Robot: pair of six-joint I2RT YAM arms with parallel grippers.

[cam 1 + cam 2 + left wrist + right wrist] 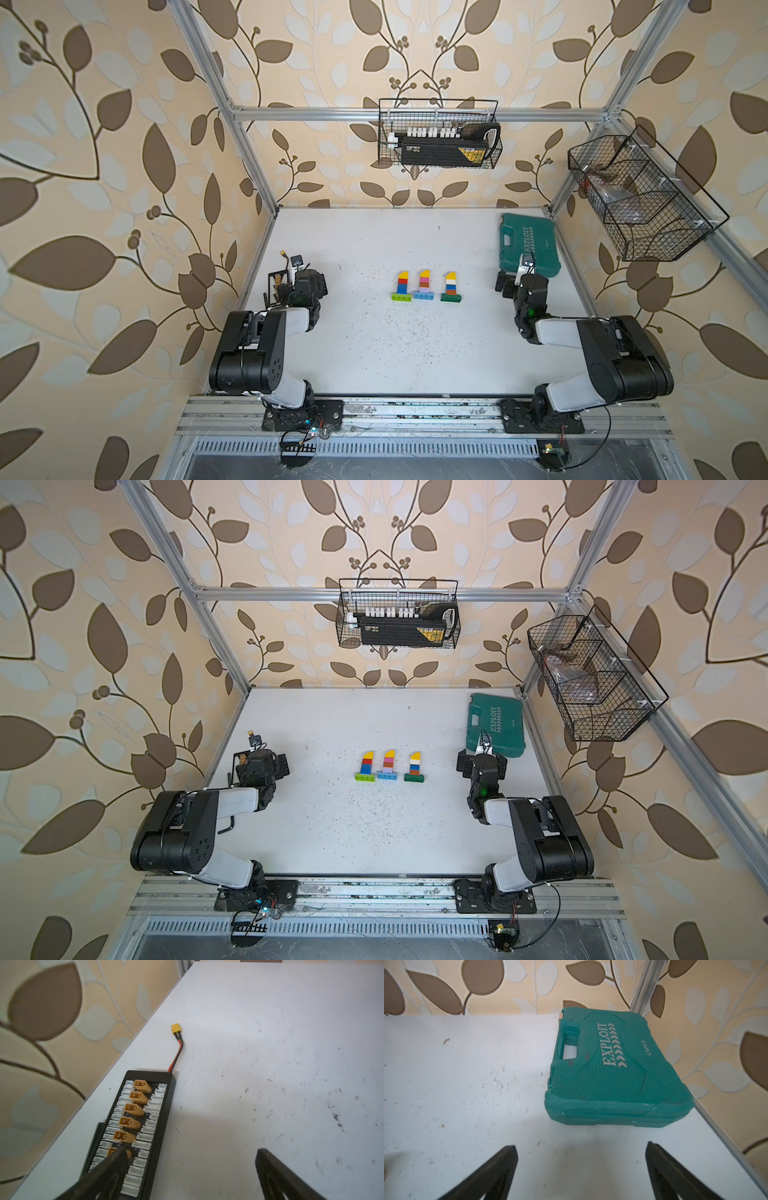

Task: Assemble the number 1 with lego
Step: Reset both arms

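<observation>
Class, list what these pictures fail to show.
Lego stacks: too small in both top views to tell whether bricks are joined.
Charging board: near end hidden by left pincer, left wrist view.
Tool case: near corner behind right arm, in a top view.
Side wire basket contents: obscured by mesh, top view.

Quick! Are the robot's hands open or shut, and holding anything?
Left gripper: open, holding nothing.
Right gripper: open, holding nothing.

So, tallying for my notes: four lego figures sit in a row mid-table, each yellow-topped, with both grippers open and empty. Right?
Not four: both top views show three lego figures in a row mid-table, each yellow-topped. The left gripper and right gripper are open and empty, as you said.
</observation>
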